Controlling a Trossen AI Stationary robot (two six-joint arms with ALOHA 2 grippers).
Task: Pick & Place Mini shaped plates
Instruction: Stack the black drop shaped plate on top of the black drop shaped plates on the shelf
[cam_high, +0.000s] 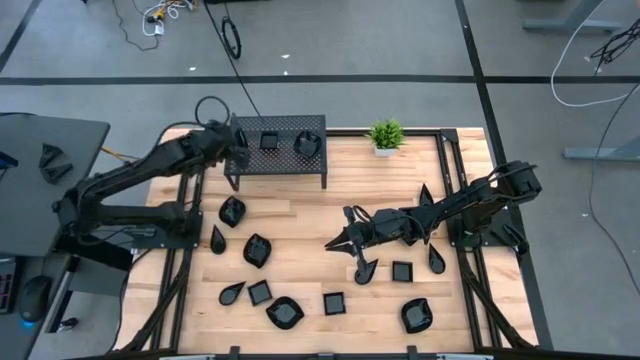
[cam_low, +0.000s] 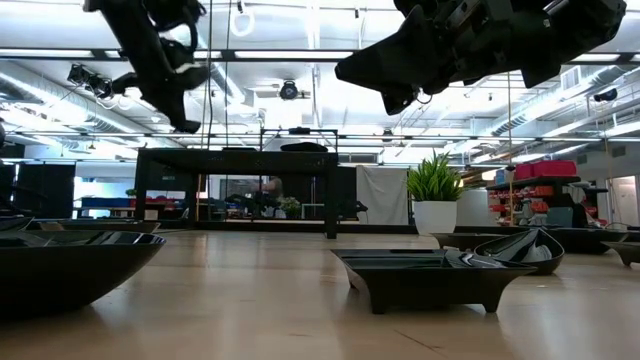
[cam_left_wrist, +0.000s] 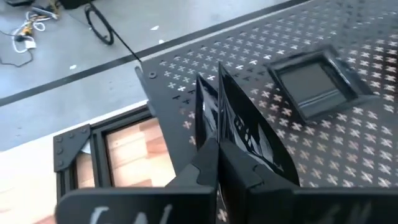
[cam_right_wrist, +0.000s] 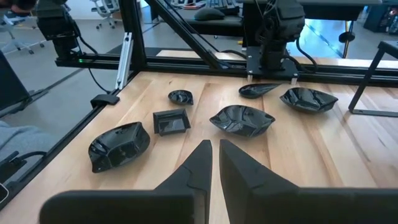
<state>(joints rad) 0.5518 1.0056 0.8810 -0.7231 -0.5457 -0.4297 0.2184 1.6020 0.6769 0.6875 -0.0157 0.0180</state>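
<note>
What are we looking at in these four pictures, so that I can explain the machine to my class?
This is a robot with two dark arms at a wooden table. Each arm ends in a two-fingered claw. One picture looks straight down from above, one looks level across the tabletop, and the other two come from a camera on each arm's wrist. Small glossy black plates of different shapes lie scattered on the table, and a potted plant stands at the far edge. The left claw is shut on one plate, holding it on edge over a perforated black rack, where a square plate already sits. The right claw hovers over the table and holds nothing.
</note>
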